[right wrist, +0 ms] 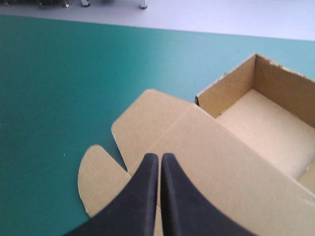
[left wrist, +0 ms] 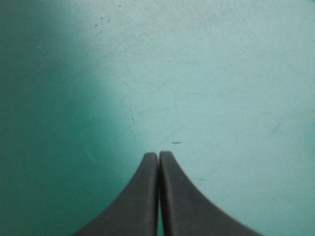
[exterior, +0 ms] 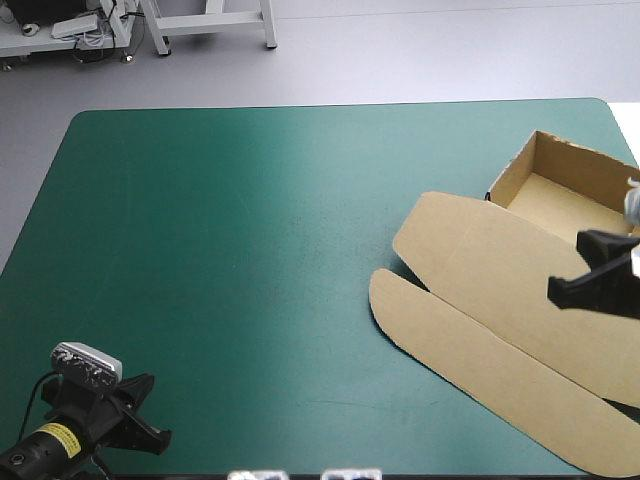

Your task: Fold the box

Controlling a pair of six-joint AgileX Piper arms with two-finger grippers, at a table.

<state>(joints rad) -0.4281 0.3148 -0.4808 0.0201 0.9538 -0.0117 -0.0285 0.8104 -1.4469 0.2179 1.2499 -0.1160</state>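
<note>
Both pairs of black fingers (right wrist: 142,196) sit pressed together, empty: my right gripper (right wrist: 159,156) hangs over the flat lid (right wrist: 221,147) of the brown box (right wrist: 268,120), its walled tray just ahead, while my left gripper (left wrist: 158,155) has only bare teal-green cover (left wrist: 206,73) beneath, well apart from the board. Walls look raised, I judge; next I'd draw the right gripper back to the table's front edge, still shut.

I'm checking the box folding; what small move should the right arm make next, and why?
Probably keep the right gripper shut and draw it back to the table's front edge: its jaws are shut above the flat lid, holding nothing, while the walls of the box already stand.
</note>
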